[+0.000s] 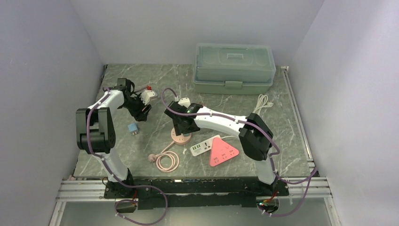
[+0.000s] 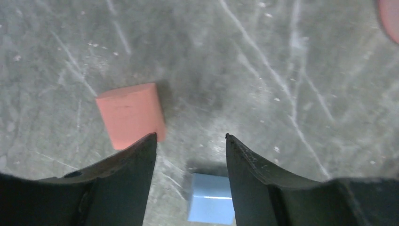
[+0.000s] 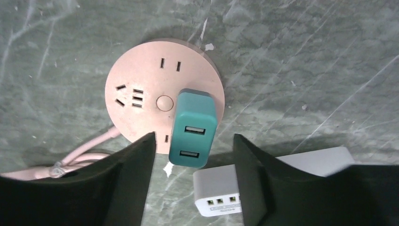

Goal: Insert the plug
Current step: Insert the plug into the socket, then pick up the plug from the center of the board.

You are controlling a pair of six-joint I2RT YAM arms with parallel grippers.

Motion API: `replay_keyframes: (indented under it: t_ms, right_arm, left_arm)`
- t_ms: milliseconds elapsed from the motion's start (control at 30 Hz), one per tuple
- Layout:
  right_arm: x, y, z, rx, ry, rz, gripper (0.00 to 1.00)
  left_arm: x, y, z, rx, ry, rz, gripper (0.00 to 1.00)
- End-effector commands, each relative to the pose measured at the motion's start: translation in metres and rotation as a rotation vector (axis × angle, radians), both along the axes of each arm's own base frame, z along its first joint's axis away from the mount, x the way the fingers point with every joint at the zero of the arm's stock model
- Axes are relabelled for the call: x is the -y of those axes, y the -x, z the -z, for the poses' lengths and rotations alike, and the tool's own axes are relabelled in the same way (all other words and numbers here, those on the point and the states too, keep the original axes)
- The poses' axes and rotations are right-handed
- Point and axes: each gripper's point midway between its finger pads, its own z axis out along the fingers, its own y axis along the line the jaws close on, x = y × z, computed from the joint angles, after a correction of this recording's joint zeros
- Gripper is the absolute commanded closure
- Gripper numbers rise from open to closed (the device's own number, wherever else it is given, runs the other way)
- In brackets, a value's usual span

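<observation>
- Standing at the near edge, the first thing I see on the table is a pink cord, loosely coiled.
- Just right of the coil lie a white strip and a three-cornered pink strip, close side by side.
- Behind the coil the round pink socket sits flat on the table, and the cord runs into its side.
- The right gripper hangs over the socket, pointing down, with its jaws apart.
- The plug, teal with two USB ports facing up, stands on the socket's face beside the centre button.
- It sits between the right jaws with a gap on either side, so nothing grips it. I cannot tell whether its pins are fully home.
- Over to the left a blue adapter lies alone on the table.
- The left gripper hovers just beyond it, jaws apart and holding nothing.
- Its wrist view shows the blue adapter on the table below the gap, and a salmon block lying by one finger.
- Farther back, a white camera with a red bit is mounted on the left arm's wrist.
- A bundled white cable lies well off to the right.
- A pale green box, lid on, stands at the far edge.
</observation>
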Motion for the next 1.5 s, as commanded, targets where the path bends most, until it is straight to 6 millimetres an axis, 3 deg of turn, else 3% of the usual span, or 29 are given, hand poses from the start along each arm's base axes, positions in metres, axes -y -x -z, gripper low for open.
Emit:
replay_keyframes:
  t_ms: [0, 100, 300, 600, 733, 833, 933, 1033, 1167, 1300, 1367, 1467]
  right_arm:
    - [-0.007, -0.007, -0.032, 0.053, -0.063, -0.008, 0.31]
    - [-0.012, -0.009, -0.050, 0.070, -0.110, -0.012, 0.25]
    - [-0.020, -0.007, -0.076, 0.084, -0.188, -0.023, 0.24]
    - [-0.017, -0.011, -0.100, 0.114, -0.234, -0.017, 0.13]
    - [-0.014, -0.013, -0.113, 0.132, -0.270, -0.010, 0.14]
    - [-0.014, -0.014, -0.119, 0.140, -0.305, -0.014, 0.17]
    - [-0.014, -0.018, -0.129, 0.152, -0.352, -0.015, 0.21]
    - [-0.016, -0.022, -0.141, 0.166, -0.412, -0.021, 0.22]
    - [-0.028, -0.026, -0.164, 0.194, -0.549, -0.041, 0.22]
    - [-0.040, -0.029, -0.177, 0.172, -0.686, -0.043, 0.21]
    - [-0.044, -0.031, -0.181, 0.161, -0.734, -0.035, 0.20]
    - [-0.052, -0.028, -0.191, 0.134, -0.803, -0.047, 0.20]
  left_arm:
    - [-0.015, -0.044, -0.002, 0.085, -0.057, -0.072, 0.39]
    - [-0.018, -0.056, -0.004, 0.113, -0.067, -0.095, 0.38]
    - [-0.018, -0.056, -0.011, 0.134, -0.070, -0.067, 0.40]
    - [-0.028, -0.057, 0.028, 0.095, -0.124, -0.064, 0.44]
    - [-0.031, -0.062, 0.035, 0.102, -0.111, -0.064, 0.53]
    - [-0.025, -0.061, 0.031, 0.095, -0.074, -0.038, 0.76]
    - [-0.010, -0.049, 0.013, 0.108, -0.004, 0.023, 1.00]
    - [0.015, -0.028, -0.026, 0.142, 0.127, 0.119, 1.00]
    - [0.063, 0.012, -0.102, 0.167, 0.412, 0.250, 1.00]
    - [0.091, 0.042, -0.157, 0.146, 0.622, 0.294, 1.00]
    - [0.100, 0.056, -0.167, 0.113, 0.672, 0.308, 1.00]
    - [0.109, 0.075, -0.165, 0.101, 0.667, 0.342, 1.00]
